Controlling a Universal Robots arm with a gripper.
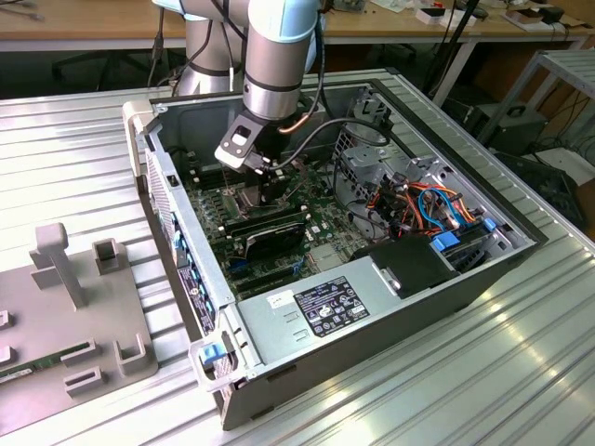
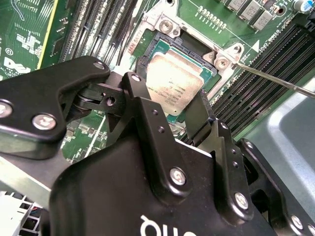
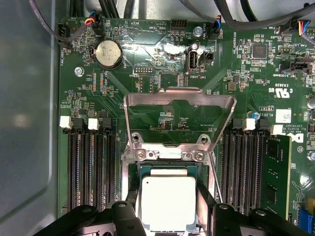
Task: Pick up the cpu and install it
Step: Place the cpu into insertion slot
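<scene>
A: Room round the socket (image 3: 167,168)?
B: Little. Above it, gripper (image 2: 167,93) clamped on the cpu (image 3: 168,201). At the hinge end, load plate (image 3: 178,93) standing up. Flanking, memory slots (image 3: 91,167), one memory stick (image 3: 275,172). Alongside, slanting lever rod (image 2: 275,78).

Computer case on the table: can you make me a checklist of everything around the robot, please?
Surface: ribbed metal table, holding the open computer case.
Job's things: the cpu over the socket, whose metal lid stands open; seated or not, cannot tell.
Clutter: grey holder plate at the exterior view's left.
Hand: hand inside the case, fingers against two opposite edges of the cpu.
Cables: orange and blue cables in the case; black cable along the arm.
Surroundings: wooden benches behind.
</scene>
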